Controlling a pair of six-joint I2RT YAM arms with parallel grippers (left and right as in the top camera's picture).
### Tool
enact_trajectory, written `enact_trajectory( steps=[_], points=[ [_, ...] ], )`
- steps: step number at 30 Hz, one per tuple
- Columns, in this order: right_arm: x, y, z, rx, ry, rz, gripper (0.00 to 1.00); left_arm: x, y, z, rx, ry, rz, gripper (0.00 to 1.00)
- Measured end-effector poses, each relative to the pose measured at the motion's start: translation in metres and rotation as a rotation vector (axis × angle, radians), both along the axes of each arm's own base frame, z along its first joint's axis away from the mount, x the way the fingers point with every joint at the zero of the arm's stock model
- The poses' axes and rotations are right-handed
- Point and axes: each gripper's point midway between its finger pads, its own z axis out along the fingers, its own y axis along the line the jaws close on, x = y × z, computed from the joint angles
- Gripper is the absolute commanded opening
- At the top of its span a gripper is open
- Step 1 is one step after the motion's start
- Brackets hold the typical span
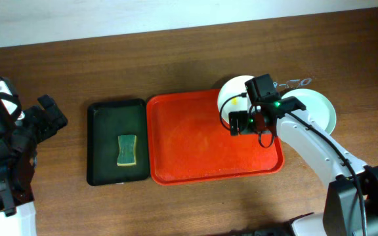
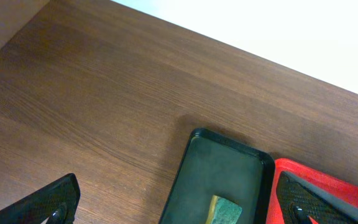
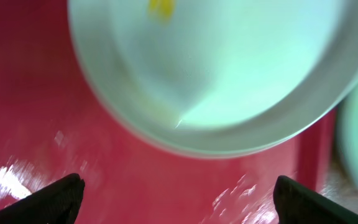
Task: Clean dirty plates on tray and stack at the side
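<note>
Gripping the white plate, you want its raised rim — looks stiff, slick, light; L & R jaws gape wide, empty.

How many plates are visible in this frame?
2. A white plate sits at the red tray's far right corner, partly under the right arm; a pale green plate lies on the table beside the tray. More may be hidden underneath.

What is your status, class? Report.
Left end effector open, empty. Right end effector open near round white plate, yellow-smeared, on red rectangular plastic tray. Nothing between.
</note>
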Motion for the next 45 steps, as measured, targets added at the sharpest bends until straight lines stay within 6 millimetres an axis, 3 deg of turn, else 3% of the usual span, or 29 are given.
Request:
enact_trajectory(
  steps=[3,6,9,12,14,16,20,25,29,33,39,40,42,45],
  points=[
    [0.024,-0.019,0.010,-0.105,-0.112,-0.048,0.99,0.000,0.000,0.000,0.000,0.000,0.000,0.99],
    [0.044,-0.023,0.021,-0.156,-0.209,-0.019,0.88,0.000,0.000,0.000,0.000,0.000,0.000,0.99],
    [0.044,-0.032,0.028,-0.140,-0.172,0.007,0.84,0.000,0.000,0.000,0.000,-0.001,0.000,0.99],
    [0.067,-0.067,0.070,-0.053,-0.226,-0.062,0.70,0.000,0.000,0.000,0.000,-0.001,0.000,0.99],
    [0.073,-0.092,0.086,-0.017,-0.233,-0.108,0.71,0.000,0.000,0.000,0.000,0.001,0.000,0.99],
    [0.076,-0.097,0.075,0.010,-0.172,-0.099,0.72,0.000,0.000,0.000,0.000,0.001,0.000,0.99],
    [0.089,-0.095,0.025,0.020,-0.030,-0.065,0.71,0.000,0.000,0.000,0.000,0.000,0.000,0.99],
    [0.089,-0.098,-0.007,0.009,0.040,-0.054,0.48,0.000,0.000,0.000,0.000,0.000,0.000,0.99],
    [0.085,-0.102,-0.031,-0.012,0.100,-0.060,0.36,0.000,0.000,0.000,0.000,0.000,0.000,0.99],
    [0.084,-0.104,-0.039,-0.022,0.119,-0.065,0.30,0.000,0.000,0.000,0.000,0.000,0.000,0.99],
    [0.083,-0.104,-0.040,-0.026,0.118,-0.064,0.30,0.000,0.000,0.000,0.000,0.000,0.000,0.99],
    [0.083,-0.104,-0.042,-0.025,0.120,-0.065,0.26,0.000,0.000,0.000,0.000,0.000,0.000,0.99],
    [0.081,-0.104,-0.045,-0.026,0.124,-0.063,0.06,0.000,0.000,0.000,0.000,0.000,0.000,0.99],
    [0.080,-0.104,-0.046,-0.027,0.125,-0.065,0.04,0.000,0.000,0.000,0.000,0.000,0.000,0.99]
  ],
)
